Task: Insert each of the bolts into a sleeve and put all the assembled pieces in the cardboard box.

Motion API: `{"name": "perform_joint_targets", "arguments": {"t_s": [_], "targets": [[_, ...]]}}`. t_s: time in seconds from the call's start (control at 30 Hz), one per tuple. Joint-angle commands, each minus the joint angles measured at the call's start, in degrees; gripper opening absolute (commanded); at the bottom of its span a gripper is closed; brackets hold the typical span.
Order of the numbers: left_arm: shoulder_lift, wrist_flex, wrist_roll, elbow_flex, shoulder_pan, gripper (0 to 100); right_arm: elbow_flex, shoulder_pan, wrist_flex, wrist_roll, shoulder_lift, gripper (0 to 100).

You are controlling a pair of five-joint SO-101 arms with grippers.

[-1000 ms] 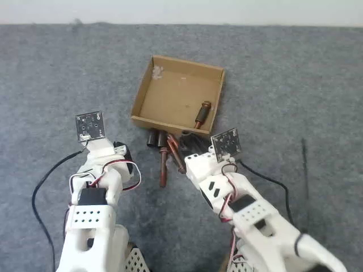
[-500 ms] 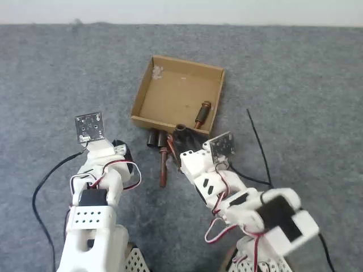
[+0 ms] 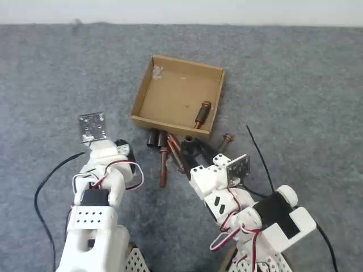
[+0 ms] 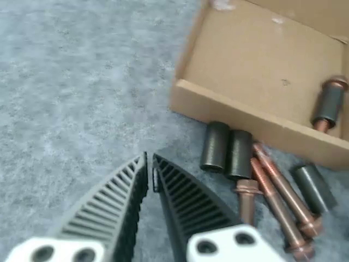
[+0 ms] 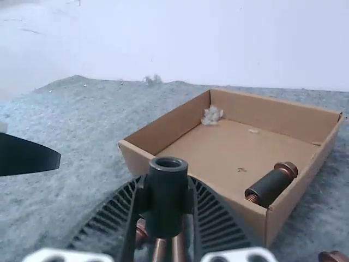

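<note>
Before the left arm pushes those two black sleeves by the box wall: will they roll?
Probably. The two black sleeves lie on their sides, so a sideways push would likely roll them; the grey carpet should damp that. They sit side by side, so one may shove the other. They look rigid, not fragile.

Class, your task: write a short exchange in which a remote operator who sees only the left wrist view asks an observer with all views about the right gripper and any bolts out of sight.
Operator: Is the right gripper holding anything?
Observer: Yes, the right gripper is shut on a dark sleeve, held upright.
Operator: Any bolt outside my view?
Observer: One bolt lies alone on the carpet beside the right arm, near the cardboard box's corner.
</note>
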Motion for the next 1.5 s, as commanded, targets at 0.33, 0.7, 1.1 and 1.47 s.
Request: {"name": "perform_joint_targets", "arguments": {"t_s": [0.33, 0.7, 1.1, 1.47], "targets": [[-0.44, -0.97, 3.78, -3.03, 12.04, 1, 1.41, -0.04, -0.75, 0.70, -0.31, 0.6], [-0.35, 0.26, 9.58, -4.00, 18.02, 7, 1.41, 0.13, -0.75, 0.88, -0.31, 0.6], [2.46, 10.64, 11.87, -9.63, 18.20, 14, 1.41, 0.22, -0.66, 0.97, -0.31, 0.6], [29.10, 10.90, 11.69, -21.05, 17.76, 14, 1.41, 0.31, -0.66, 0.97, -0.22, 0.6]]}}
